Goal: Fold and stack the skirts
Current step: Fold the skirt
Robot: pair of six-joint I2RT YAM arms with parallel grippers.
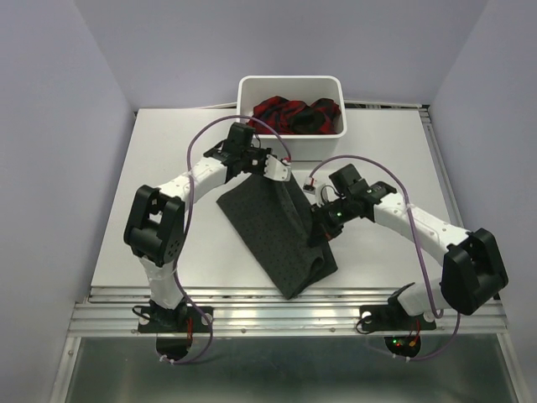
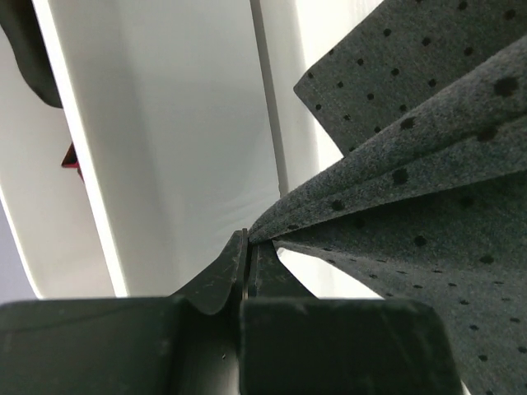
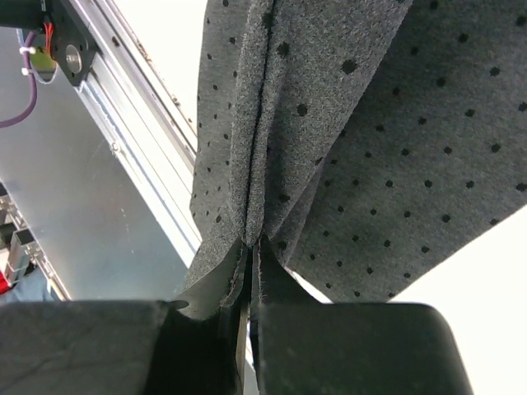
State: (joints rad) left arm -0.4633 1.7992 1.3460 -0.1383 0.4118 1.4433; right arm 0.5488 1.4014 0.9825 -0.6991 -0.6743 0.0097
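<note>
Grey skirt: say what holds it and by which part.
Both arms hold the grey skirt: the left gripper pinches a bunched fold at its far corner, and the right gripper pinches a doubled edge on its right side.

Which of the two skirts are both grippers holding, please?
The dark charcoal grey dotted skirt, pinched by the left gripper and right gripper; the red-and-navy plaid skirt lies in the white plastic tub.

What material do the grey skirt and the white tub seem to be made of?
The grey skirt looks like soft, matte cloth, maybe felt-like: fuzzy surface, folds where pinched. The white tub is probably plastic: smooth rigid walls, rounded rim.
</note>
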